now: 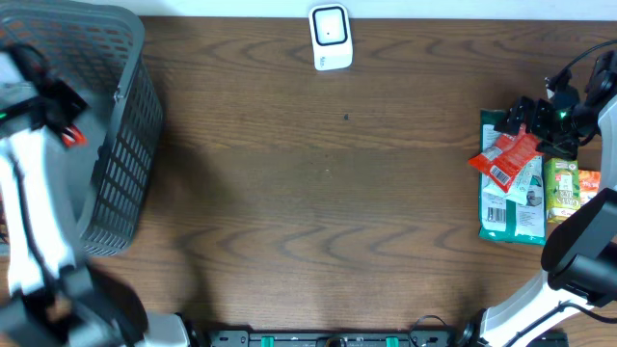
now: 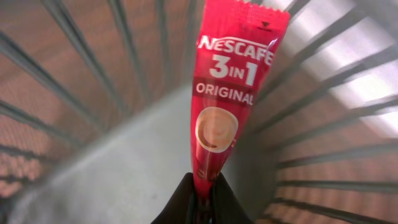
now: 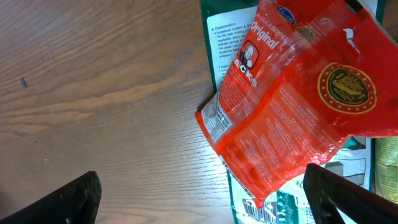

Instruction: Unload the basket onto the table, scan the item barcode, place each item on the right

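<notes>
The left gripper point(image 2: 202, 194) is clenched on one end of a red Nescafé sachet point(image 2: 229, 93), which is pointed away from the fingers inside the grey basket point(image 1: 120, 145) at the left of the table point(image 1: 318, 193). The right gripper point(image 3: 202, 186) is held wide open just above a red packet point(image 3: 292, 106), which is laid askew on a green packet point(image 1: 511, 207) at the right. A yellow-green packet point(image 1: 561, 193) is seen beside them. The white scanner point(image 1: 331, 37) is placed at the far edge, well apart from both.
</notes>
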You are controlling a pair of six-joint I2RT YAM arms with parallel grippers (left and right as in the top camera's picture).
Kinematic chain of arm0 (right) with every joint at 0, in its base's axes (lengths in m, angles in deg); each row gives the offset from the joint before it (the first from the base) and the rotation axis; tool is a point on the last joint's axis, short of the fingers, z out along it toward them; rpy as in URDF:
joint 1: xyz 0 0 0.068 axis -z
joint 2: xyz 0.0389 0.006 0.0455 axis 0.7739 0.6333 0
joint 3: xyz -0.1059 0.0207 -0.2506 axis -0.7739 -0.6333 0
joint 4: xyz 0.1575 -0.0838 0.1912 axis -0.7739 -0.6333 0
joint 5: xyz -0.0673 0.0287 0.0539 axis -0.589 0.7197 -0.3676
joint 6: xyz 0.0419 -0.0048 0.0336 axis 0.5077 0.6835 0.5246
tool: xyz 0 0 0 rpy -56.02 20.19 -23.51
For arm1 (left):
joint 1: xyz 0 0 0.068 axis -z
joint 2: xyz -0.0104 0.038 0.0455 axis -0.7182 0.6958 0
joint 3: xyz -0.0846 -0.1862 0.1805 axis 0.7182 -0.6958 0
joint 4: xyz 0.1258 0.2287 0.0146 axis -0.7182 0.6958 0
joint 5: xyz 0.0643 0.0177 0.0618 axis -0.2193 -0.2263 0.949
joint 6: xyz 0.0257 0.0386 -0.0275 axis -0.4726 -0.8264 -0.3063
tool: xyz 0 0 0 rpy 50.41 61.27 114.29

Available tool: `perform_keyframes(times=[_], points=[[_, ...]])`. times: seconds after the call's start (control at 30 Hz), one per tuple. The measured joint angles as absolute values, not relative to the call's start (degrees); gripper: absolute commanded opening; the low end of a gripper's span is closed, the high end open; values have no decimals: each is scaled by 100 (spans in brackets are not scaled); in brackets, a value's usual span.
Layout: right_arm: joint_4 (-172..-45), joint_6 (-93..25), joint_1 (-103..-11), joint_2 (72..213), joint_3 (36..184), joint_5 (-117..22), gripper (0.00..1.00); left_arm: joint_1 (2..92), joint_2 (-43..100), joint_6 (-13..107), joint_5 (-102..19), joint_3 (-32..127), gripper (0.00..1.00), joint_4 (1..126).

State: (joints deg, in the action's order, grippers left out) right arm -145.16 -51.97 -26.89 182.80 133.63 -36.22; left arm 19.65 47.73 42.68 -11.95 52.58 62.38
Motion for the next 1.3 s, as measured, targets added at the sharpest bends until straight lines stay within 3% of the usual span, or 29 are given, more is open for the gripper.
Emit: perform_keyframes(times=[0.2,0.47,0.83,1.3], points=[[-14518,-5197,-2689,18280,13363,-3620,99,1963,3404,4356,-3075,5466,8,6772],[-14516,-5197,-2689,18280,13363,-3622,99,2701,3811,4238,-6244,5398,7,7495],[-14516,-5197,-2689,18280,13363,-3620,99,4435,4561,4185,-7752,5396,7,7401],[-14271,-4668,-2689,18280,13363,-3196,99,4719,5664,4174,-9940,5396,7,7301]])
